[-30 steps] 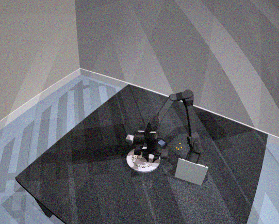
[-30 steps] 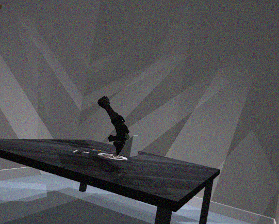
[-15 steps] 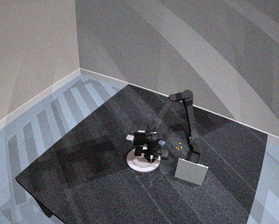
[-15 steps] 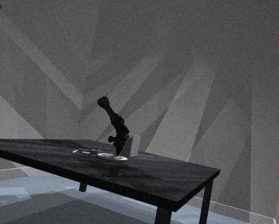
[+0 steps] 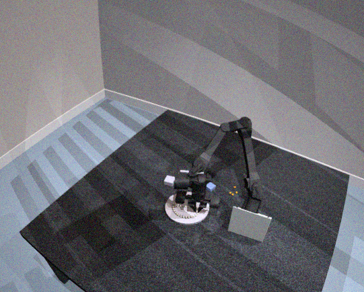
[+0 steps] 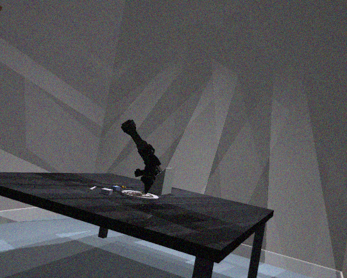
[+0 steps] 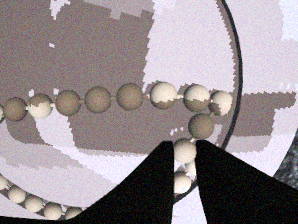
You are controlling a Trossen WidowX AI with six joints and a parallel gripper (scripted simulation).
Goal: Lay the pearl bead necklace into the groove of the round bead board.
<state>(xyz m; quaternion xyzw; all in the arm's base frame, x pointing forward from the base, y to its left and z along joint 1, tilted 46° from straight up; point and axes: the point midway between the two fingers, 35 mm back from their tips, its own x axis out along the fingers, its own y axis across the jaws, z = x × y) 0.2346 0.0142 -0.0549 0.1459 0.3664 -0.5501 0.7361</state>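
The round white bead board lies on the table, with a thin dark curved groove in it. The pearl bead necklace lies on the board. In the wrist view, one row crosses the board inside the groove, then bends down at the right between the fingers. At the lower left, beads follow the groove's curve. My gripper is shut on the necklace, low over the board's right part. The fingers hide the beads at the lower right.
A white block and a blue block stand behind the board. A small white piece lies farther back. Several tiny orange things lie to the right. A pale upright panel stands right of the board.
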